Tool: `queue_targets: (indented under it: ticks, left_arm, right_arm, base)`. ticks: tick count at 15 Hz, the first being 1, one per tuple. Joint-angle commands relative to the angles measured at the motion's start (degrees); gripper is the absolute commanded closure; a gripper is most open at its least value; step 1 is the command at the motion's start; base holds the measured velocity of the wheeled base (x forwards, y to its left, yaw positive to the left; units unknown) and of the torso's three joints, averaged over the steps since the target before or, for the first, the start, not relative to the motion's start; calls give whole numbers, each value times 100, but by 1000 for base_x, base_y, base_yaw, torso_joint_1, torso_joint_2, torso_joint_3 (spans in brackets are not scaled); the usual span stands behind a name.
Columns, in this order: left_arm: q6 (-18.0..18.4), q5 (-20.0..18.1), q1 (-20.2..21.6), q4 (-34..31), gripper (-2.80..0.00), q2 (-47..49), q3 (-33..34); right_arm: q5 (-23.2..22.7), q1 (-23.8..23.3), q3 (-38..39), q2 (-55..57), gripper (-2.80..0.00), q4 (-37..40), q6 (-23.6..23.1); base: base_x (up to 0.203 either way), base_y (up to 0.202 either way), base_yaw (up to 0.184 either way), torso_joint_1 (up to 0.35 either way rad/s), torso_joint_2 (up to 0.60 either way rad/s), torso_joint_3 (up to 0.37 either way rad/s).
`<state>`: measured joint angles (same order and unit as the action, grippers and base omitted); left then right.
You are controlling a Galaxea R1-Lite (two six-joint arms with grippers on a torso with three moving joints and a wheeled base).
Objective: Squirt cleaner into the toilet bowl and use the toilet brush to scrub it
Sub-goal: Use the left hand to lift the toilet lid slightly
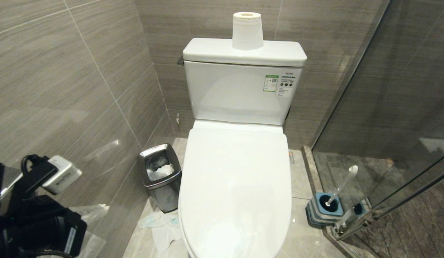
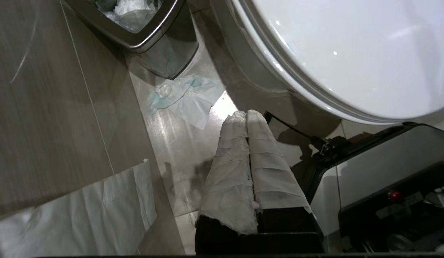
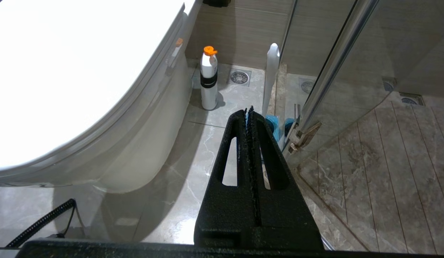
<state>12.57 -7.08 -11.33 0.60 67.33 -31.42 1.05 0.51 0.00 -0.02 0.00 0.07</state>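
Note:
The toilet bowl (image 1: 239,96) has its white lid (image 1: 236,186) down, so the inside and any cleaner in it are hidden. The toilet brush (image 1: 342,188) leans in its blue-topped holder (image 1: 327,209) on the floor right of the toilet, beside the glass door. My left arm (image 1: 35,215) is low at the left by the wall. Its gripper (image 2: 246,114), with white-wrapped fingers, is shut and empty above the floor near the lid's front rim (image 2: 315,96). My right gripper (image 3: 248,111) is shut and empty, short of the brush handle (image 3: 271,75).
A steel waste bin (image 1: 160,172) stands left of the toilet, with crumpled tissue (image 1: 161,225) on the floor before it. A white bottle with an orange cap (image 3: 209,80) stands by the toilet's base. A paper roll (image 1: 247,30) sits on the tank. A glass shower door (image 1: 386,143) closes off the right.

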Motion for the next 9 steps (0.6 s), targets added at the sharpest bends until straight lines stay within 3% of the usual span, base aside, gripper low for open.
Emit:
queue_targets:
  ticks: [1, 5, 9]
  left_arm:
    - [-2, 241, -189, 524, 0, 1008, 138]
    - [-104, 671, -310, 1580, 0, 2043, 440]
    - [-414, 712, -274, 2722, 0, 2893, 847]
  right_arm:
    - [1, 2, 9, 2, 0, 0, 1]
    - [1, 2, 9, 2, 0, 0, 1]
    - [1, 2, 9, 2, 0, 0, 1]
  base:
    - [0, 0, 0, 0, 0, 0]
    - [0, 0, 0, 0, 0, 0]
    - [0, 0, 0, 0, 0, 0]
